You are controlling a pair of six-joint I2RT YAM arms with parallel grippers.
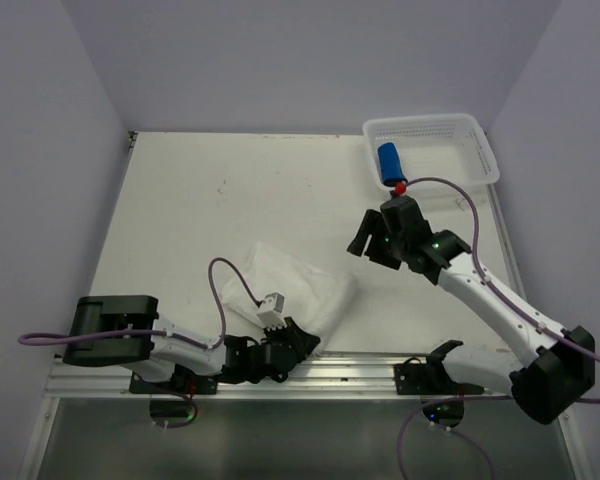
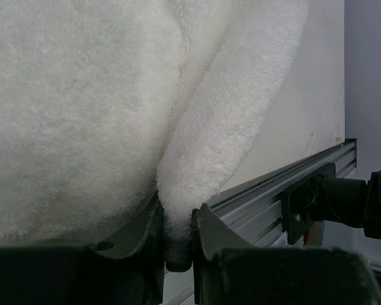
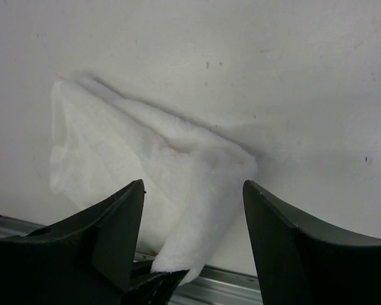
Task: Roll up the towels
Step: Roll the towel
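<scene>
The white towel [image 1: 295, 285] lies crumpled on the table near the front edge. My left gripper [image 1: 308, 343] is shut on its near corner; in the left wrist view a fold of the white towel [image 2: 197, 165] is pinched between the fingers [image 2: 211, 230]. The blue towel [image 1: 390, 160] sits rolled inside the white basket [image 1: 475, 140] at the back right. My right gripper [image 1: 372, 243] hangs open and empty above the table, right of the white towel. In the right wrist view the white towel [image 3: 152, 171] lies below the open right gripper [image 3: 193, 190].
The metal rail [image 1: 360, 372] runs along the table's front edge, under the left gripper. Purple cables [image 1: 225, 290] loop over both arms. Walls close in the table on the left, back and right.
</scene>
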